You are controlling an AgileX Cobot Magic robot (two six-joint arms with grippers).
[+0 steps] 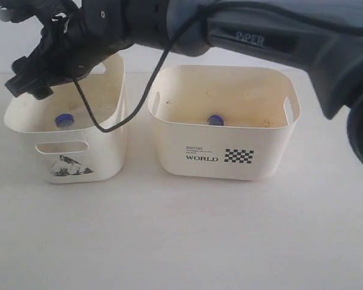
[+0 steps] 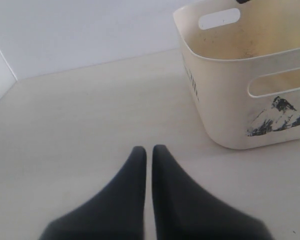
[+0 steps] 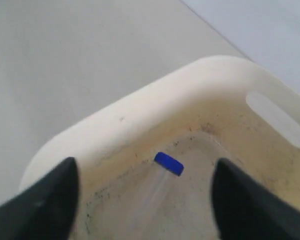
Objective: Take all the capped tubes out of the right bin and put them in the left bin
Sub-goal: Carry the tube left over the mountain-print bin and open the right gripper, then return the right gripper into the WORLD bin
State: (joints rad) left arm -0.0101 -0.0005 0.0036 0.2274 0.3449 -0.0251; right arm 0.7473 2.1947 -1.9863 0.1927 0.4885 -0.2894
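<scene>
Right claw (image 3: 145, 165) released, left claw (image 2: 146, 148) clenched empty; right bin's (image 1: 263, 142) tube (image 1: 215, 120) looks light, stiff, slick; pinch across its body.

A pale cream matte surface (image 1: 181, 241) under soft, even light. Behind it, a plain whitish wall (image 2: 90, 30) meets the surface along a straight edge.

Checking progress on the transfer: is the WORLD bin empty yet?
Not empty. A blue-capped tube shows inside the right bin, just behind its front wall; most of its floor is hidden.
</scene>
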